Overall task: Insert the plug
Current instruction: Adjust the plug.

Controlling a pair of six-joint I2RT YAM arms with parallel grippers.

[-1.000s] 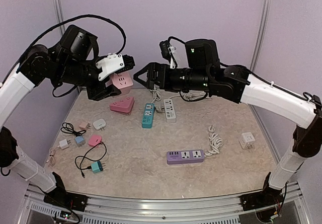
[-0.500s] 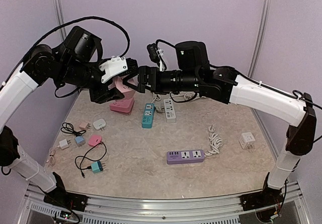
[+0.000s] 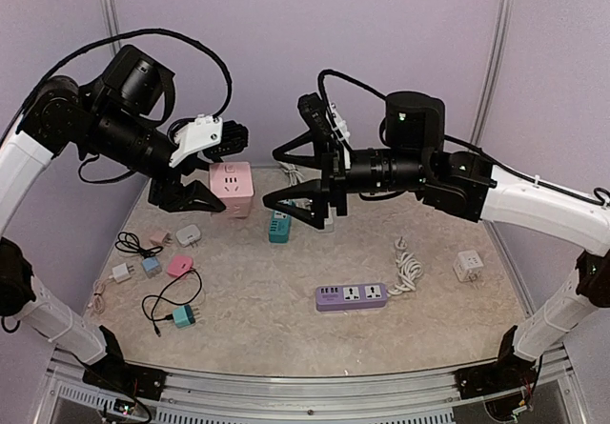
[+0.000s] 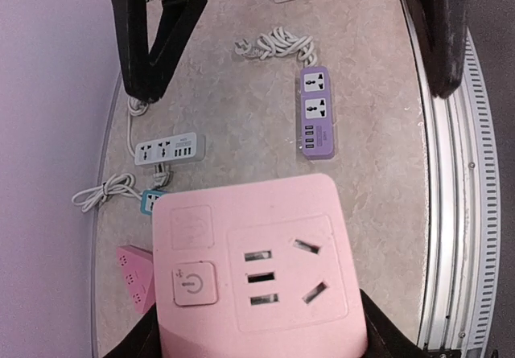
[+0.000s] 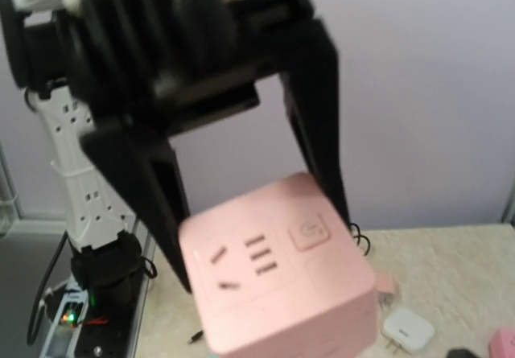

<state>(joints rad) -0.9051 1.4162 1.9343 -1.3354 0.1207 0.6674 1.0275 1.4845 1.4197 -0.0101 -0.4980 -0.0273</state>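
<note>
My left gripper is shut on a pink cube socket and holds it in the air over the table's back left. In the left wrist view the cube fills the bottom, its slotted face and power button turned to the camera, with my left gripper clamping its sides. My right gripper hangs wide open just right of the cube, facing it, with nothing between its fingers. The right wrist view shows the cube close ahead. Several small plugs lie on the table at the left.
A teal power strip and a white one lie at the back. A purple strip, a coiled white cable and a white cube sit right of centre. A pink triangular socket lies under the held cube.
My right gripper has turned beside the cube, still wide open. My left arm has shifted towards the front and turned the cube.
</note>
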